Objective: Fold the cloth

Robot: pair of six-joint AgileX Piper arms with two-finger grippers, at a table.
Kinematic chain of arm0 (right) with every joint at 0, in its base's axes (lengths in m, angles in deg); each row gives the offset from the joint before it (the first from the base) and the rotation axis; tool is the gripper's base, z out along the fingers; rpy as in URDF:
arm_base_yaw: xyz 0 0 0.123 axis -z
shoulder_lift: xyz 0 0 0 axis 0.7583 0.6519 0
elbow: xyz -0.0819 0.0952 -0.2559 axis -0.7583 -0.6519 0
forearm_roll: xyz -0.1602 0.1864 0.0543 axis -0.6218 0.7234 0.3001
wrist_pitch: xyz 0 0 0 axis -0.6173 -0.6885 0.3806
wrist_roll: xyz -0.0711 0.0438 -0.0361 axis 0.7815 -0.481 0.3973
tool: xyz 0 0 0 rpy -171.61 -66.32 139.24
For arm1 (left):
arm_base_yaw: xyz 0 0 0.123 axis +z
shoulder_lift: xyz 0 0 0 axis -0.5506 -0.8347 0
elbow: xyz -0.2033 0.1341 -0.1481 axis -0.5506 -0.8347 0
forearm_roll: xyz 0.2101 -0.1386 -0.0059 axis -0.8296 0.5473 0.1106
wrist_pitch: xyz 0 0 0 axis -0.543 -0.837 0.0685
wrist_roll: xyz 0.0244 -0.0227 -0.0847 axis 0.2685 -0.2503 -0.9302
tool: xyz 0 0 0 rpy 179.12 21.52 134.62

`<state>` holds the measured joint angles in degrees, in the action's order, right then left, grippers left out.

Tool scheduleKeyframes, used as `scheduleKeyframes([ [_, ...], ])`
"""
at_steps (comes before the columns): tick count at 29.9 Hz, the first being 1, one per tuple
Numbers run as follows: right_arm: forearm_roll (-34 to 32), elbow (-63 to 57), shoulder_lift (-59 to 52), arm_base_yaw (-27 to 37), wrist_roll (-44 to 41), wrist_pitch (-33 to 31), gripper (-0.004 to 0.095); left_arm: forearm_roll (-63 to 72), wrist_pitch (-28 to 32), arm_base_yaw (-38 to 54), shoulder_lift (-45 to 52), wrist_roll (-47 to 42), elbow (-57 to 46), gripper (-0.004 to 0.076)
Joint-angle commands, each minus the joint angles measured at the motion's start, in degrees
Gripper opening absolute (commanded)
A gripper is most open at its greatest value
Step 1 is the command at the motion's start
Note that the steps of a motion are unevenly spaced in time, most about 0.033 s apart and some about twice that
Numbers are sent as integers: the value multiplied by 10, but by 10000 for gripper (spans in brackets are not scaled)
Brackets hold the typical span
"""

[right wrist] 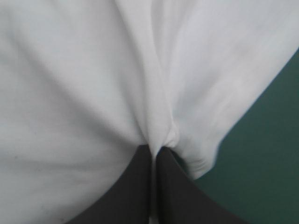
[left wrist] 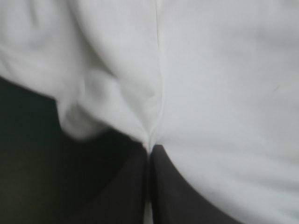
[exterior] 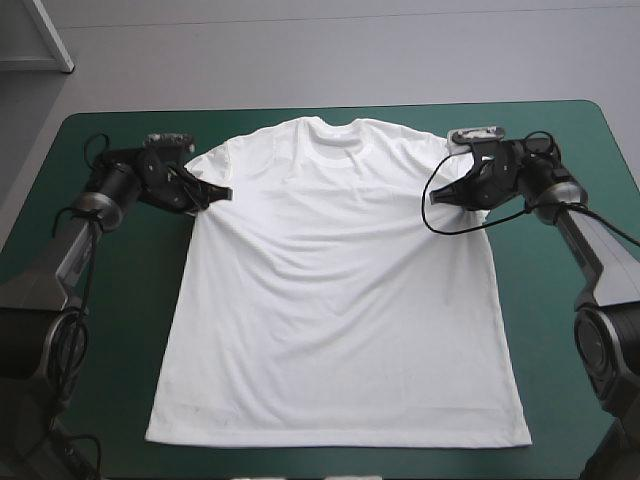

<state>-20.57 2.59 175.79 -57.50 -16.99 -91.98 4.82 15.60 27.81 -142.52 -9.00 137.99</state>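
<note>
White T-shirt (exterior: 335,290): spread out over the teal-green table (exterior: 120,300), its held sides lifted off it, collar (exterior: 330,130) toward the far edge and hem (exterior: 340,435) toward the near one — laid out so a fold can start from a clean shape.
Left gripper (exterior: 222,192): at the T-shirt's left side, just under the sleeve (exterior: 208,160). Its black fingers are pinched together with a ridge of cloth caught between the tips.
Right gripper (exterior: 436,195): mirrors it at the T-shirt's right side, under the other sleeve (exterior: 455,150), fingers likewise pressed together on a puckered bit of fabric.
Why there: a matched hold at both armpits probably lets the two arms carry the collar end evenly, so it comes over without skewing.
Step in hand: grasp made, fold not yet begun — the T-shirt is unfolded.
Watch for: so thin a pinch may slip, or drag the rest of the T-shirt crooked.
</note>
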Motion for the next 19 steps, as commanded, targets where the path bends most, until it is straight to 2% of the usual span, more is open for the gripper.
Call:
scheduleKeyframes([
  [1, -22, 65, -75, 0, 2, -12, -19, -17, -7, -2, 77, -1, 86, -8],
  [10, -45, 181, -157, 0, 0, -53, -19, -115, -115, -2, 119, -1, 273, -8],
  [19, -71, 310, -177, 0, 0, -67, -19, -166, -136, -2, 142, -1, 353, -8],
])
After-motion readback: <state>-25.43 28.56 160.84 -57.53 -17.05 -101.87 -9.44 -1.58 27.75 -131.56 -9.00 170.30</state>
